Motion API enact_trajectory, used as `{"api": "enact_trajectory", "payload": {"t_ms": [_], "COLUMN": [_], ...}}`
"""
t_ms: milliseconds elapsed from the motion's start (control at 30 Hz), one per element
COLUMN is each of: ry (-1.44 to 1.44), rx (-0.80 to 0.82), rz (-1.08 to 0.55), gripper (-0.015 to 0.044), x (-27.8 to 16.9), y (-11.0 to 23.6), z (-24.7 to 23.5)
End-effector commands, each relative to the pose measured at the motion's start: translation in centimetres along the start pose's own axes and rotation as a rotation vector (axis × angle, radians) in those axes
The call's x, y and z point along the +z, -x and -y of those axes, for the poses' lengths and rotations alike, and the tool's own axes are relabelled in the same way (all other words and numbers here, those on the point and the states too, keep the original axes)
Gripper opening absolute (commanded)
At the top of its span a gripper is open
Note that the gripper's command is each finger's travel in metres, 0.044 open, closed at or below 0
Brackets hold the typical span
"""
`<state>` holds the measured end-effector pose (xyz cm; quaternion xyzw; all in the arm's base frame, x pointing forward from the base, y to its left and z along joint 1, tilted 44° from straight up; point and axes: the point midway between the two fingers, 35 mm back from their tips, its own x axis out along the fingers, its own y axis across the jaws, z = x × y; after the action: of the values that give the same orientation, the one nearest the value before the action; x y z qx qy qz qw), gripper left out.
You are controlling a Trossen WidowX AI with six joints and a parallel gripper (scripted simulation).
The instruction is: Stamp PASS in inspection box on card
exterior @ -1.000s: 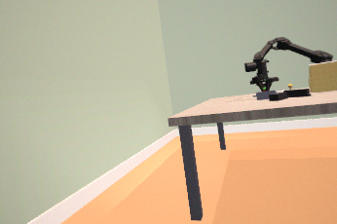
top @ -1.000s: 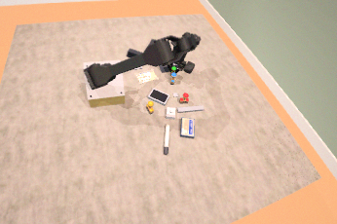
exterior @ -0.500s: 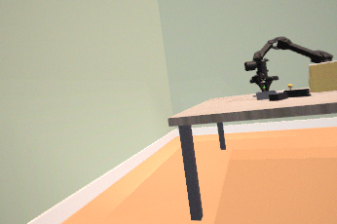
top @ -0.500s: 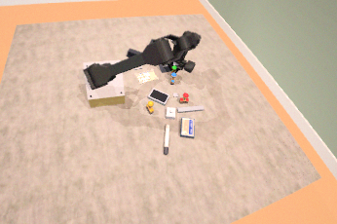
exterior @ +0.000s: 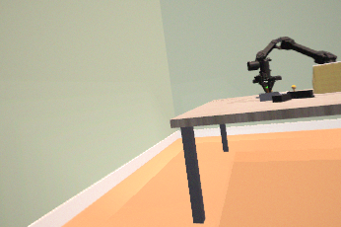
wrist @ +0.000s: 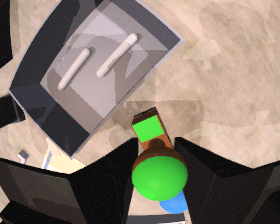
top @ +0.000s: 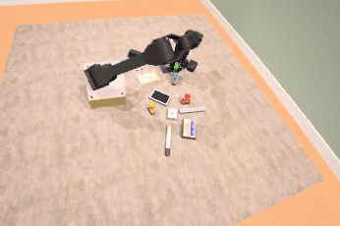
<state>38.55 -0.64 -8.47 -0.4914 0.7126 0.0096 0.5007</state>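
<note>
Black arm reaches down, its end effector (wrist: 159, 181) clamped on the green-knobbed stamp (wrist: 159, 175).

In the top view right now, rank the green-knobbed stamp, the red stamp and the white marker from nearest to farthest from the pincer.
1. Green-knobbed stamp: gripped in the pincer.
2. Red stamp: mid-bench, beside the dark ink pad.
3. White marker: at the cluster's near end, farthest.

tray (wrist: 44, 85) behind stamp (wrist: 159, 175), on table (wrist: 231, 53)
</note>
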Motion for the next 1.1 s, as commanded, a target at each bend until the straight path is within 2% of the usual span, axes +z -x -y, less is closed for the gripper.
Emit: {"api": "enact_trajectory", "payload": {"t_ms": [0,1067], "ry": [-0.008,-0.008], "rx": [0.005,0.007], "rz": [0.004,0.005], "gripper": [0.0,0.0], "x": [0.1,0.1], "y": [0.3,1.9], "z": [0.0,0.0]}}
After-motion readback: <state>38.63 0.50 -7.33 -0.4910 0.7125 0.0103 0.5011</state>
